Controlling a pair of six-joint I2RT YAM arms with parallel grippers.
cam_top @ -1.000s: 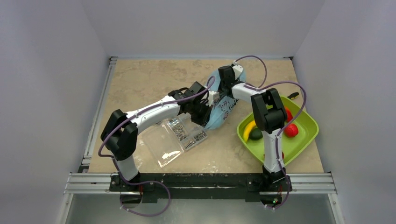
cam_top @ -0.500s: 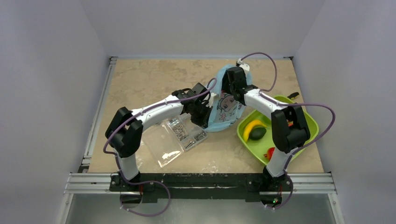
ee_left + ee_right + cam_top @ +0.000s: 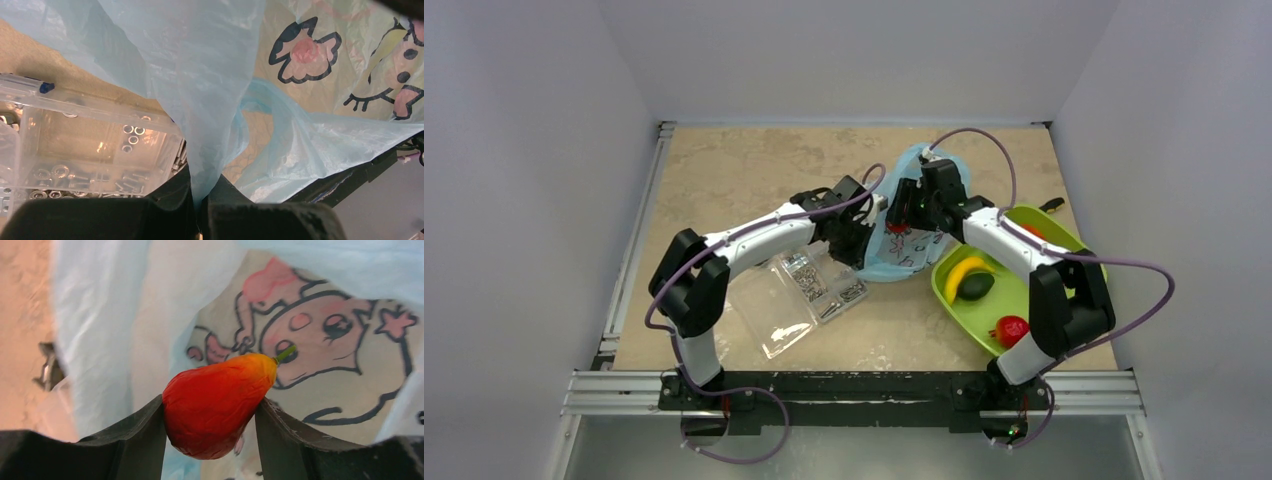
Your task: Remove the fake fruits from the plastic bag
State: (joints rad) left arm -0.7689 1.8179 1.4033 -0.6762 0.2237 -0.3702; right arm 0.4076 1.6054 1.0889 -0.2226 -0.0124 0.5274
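Note:
The light-blue plastic bag with its cartoon print lies mid-table, its mouth held up. My left gripper is shut on a fold of the bag's edge, the film pinched between its jaws. My right gripper reaches into the bag and is shut on a red-orange fake fruit with a green stem, one finger on each side. A yellow banana, a dark green fruit and a red fruit lie in the lime-green tray.
A clear compartment box of small metal parts lies open just near-left of the bag, under my left wrist. The tray sits at the right, close to the bag. A small black object lies behind the tray. Walls enclose the table.
My right arm's elbow has swung down to the near right, uncovering the tray's fruits, and its gripper has risen and shifted at the bag. The left gripper kept its hold.

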